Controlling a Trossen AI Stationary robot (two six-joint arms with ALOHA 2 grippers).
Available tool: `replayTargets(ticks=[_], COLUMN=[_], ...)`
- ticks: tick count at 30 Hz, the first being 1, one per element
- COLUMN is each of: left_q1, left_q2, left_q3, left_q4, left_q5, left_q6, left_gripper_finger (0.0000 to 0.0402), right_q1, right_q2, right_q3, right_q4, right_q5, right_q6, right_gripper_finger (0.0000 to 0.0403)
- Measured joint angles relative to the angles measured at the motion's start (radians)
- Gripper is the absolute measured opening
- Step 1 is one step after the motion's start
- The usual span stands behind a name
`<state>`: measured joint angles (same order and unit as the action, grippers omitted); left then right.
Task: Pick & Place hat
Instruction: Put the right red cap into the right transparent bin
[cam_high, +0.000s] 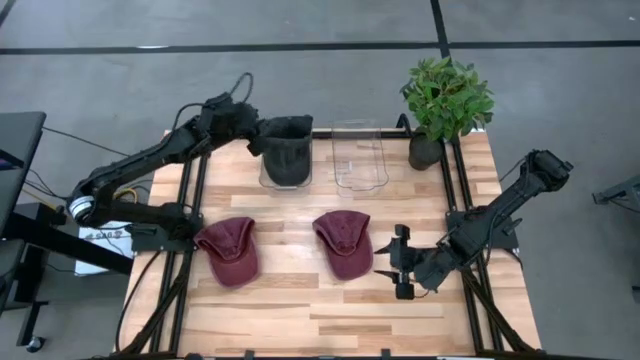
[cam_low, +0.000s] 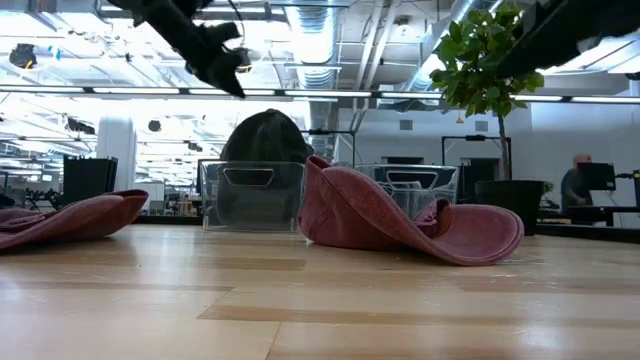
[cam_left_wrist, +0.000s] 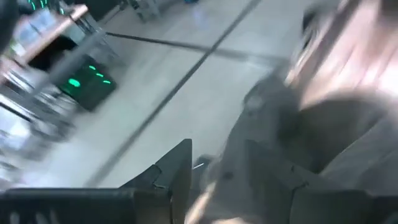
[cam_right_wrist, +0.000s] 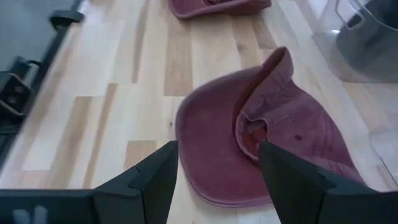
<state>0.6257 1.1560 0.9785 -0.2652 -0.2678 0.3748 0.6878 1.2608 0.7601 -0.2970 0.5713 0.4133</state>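
Nearest the front edge, the right gripper (cam_high: 396, 262) sat low over the table (cam_high: 300, 310) with its fingers (cam_right_wrist: 155, 180) about half open, aimed straight at the maroon hat (cam_high: 344, 240) lying just ahead of it. Nothing was between them, so I'd guess it was lined up for the next pick and simply waiting. That hat lay crumpled with its crown folded in, which probably makes the raised fold the easiest bit to pinch.

Level with it but well over to the left lay a second maroon hat (cam_high: 229, 248), flat on the wood and untouched.

Farther back stood two clear bins side by side. The left bin (cam_high: 285, 170) had a dark grey hat (cam_high: 284, 146) in it, crown poking up above the rim in the low view. The left gripper (cam_high: 252, 137) was right at that hat's edge, up over the bin, and looked to be letting go, though its wrist view was too smeared to say for sure, but its fingers were partly apart. The right bin (cam_high: 360, 160) had nothing in it.

A potted plant (cam_high: 443, 100) stood at the far right corner.
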Motion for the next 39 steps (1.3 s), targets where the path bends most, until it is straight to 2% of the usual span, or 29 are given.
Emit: replayTargets(ticks=[5,9,12,15,19,24,27,32,39], left_q1=[-0.108,-0.293,-0.45,-0.608,-0.799,-0.964,-1.004,-1.002,-1.001], left_q2=[-0.112,-0.191,-0.227,-0.235,-0.2,-0.117,-0.059,-0.021,-0.021], left_q3=[-0.116,-0.27,-0.387,-0.482,-0.574,-0.61,-0.611,-0.61,-0.61], left_q4=[0.032,0.139,0.284,0.446,0.658,0.761,0.79,0.829,0.839], left_q5=[0.16,0.174,0.158,0.093,-0.061,-0.188,-0.209,-0.198,-0.081], left_q6=[-0.265,-0.391,-0.468,-0.518,-0.534,-0.516,-0.482,-0.484,-0.488], left_gripper_finger=[0.014,0.0135,0.0131,0.0127,0.0122,0.012,0.012,0.0122,0.0122], right_q1=[0.049,0.088,0.108,0.122,0.121,0.106,0.102,0.102,0.1], right_q2=[0.094,0.182,0.234,0.275,0.295,0.299,0.299,0.299,0.298], right_q3=[0.0,0.0,0.0,0.0,0.0,0.001,0.001,0.001,0.001], right_q4=[0.05,0.163,0.236,0.282,0.311,0.341,0.343,0.348,0.392], right_q5=[0.126,0.194,0.214,0.233,0.257,0.3,0.298,0.28,0.216], right_q6=[0.063,0.064,0.06,0.058,0.058,0.058,0.05,0.05,0.05], right_gripper_finger=[0.0214,0.0214,0.0214,0.0214,0.0214,0.0214,0.0214,0.0214,0.0214])
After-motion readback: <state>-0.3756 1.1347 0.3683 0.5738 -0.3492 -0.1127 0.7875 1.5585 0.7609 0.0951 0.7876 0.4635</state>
